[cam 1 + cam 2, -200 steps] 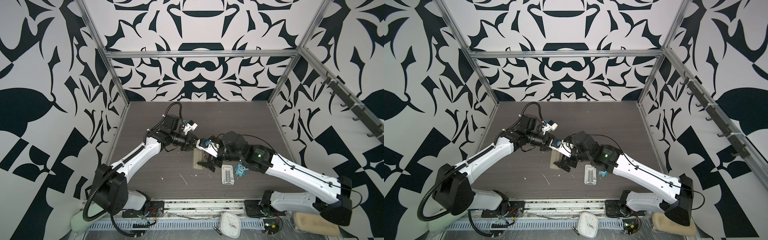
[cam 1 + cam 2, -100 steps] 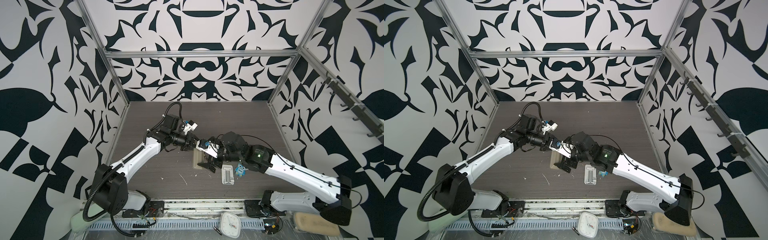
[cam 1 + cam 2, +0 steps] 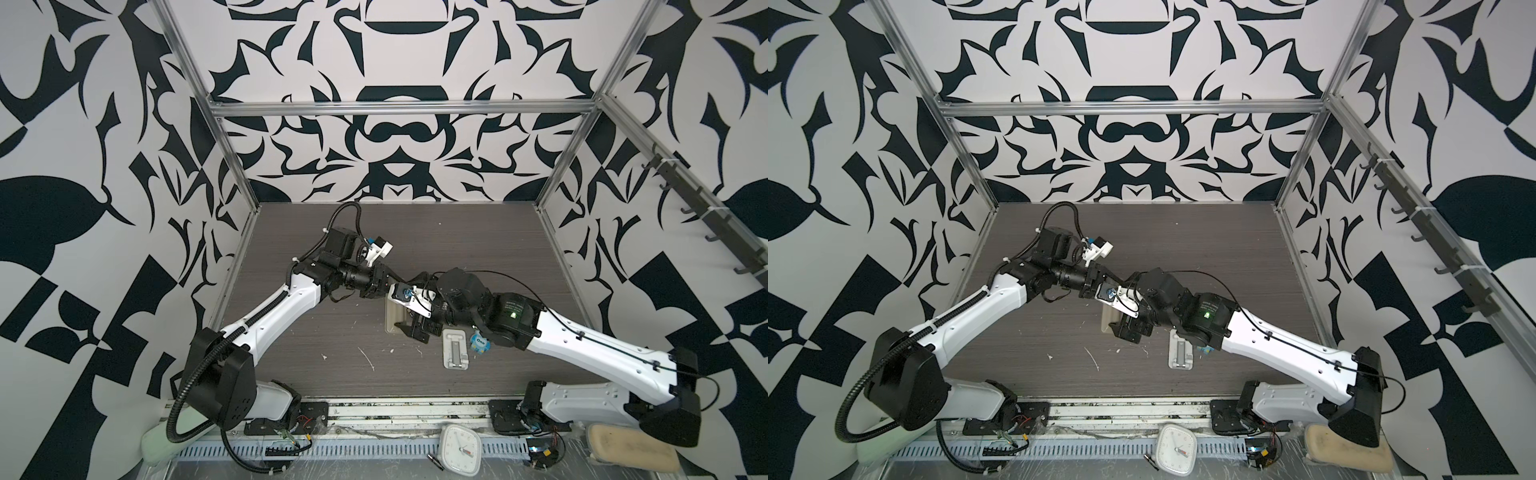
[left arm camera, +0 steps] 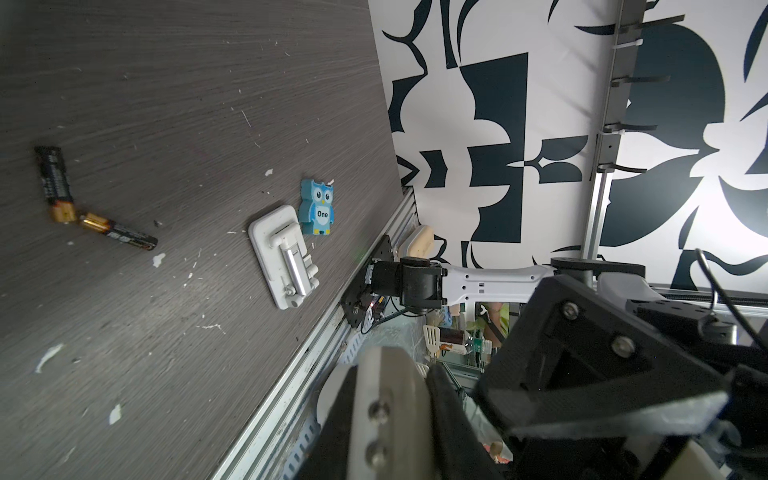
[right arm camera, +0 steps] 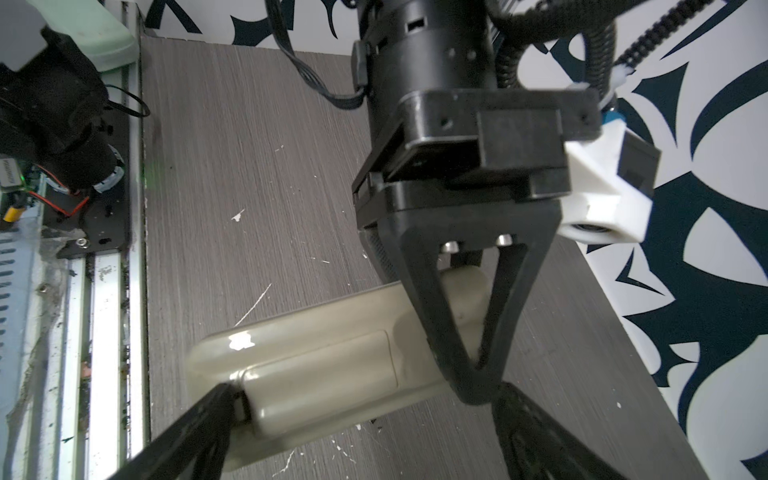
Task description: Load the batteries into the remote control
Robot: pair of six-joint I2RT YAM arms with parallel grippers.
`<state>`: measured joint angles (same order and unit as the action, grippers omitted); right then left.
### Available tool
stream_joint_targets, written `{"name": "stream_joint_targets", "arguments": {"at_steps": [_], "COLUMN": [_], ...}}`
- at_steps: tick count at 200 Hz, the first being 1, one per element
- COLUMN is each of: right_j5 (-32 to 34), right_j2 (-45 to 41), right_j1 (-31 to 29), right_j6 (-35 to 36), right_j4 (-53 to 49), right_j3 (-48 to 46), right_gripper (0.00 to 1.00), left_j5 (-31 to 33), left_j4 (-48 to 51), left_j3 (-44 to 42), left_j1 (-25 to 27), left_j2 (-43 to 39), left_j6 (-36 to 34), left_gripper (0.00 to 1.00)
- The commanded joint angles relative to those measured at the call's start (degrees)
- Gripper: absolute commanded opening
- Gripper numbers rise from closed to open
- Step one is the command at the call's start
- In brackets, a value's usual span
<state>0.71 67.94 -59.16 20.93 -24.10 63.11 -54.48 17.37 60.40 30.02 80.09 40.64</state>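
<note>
Notably, we saw the left pincer (image 5: 469, 374) clamped on the remote control (image 5: 316, 357); the right pincer (image 3: 411, 330) stood wide open over it; batteries (image 4: 56, 183) lay on the desk (image 4: 166, 104).

I think this is a robot lab. My bench (image 3: 478, 232) sits inside a box of walls (image 3: 395, 158) printed with black and white shapes, held up by metal bars (image 3: 399, 109). My left arm (image 3: 270, 316) and right arm (image 3: 594, 349) are bolted to a rail (image 3: 407, 411) in front, with bare wires (image 3: 544, 438) beside them.
</note>
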Motion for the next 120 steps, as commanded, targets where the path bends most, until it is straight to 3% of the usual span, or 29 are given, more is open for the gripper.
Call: {"name": "stream_joint_targets", "arguments": {"at_steps": [1,120], "right_j5": [12.4,22.4], "right_j2": [0.5,-0.8], "right_j1": [0.6,-1.4], "right_j6": [2.4,7.5], "right_j4": [5.0,12.9], "right_j3": [-1.1,-1.9], "right_gripper": [1.0,1.0], "left_j5": [-5.5,-3.4], "left_j4": [1.2,2.8], "left_j3": [0.3,-0.2], "left_j1": [0.9,0.8], "left_j2": [-0.5,1.8], "left_j6": [2.1,2.2], "left_gripper": [0.0,0.0]}}
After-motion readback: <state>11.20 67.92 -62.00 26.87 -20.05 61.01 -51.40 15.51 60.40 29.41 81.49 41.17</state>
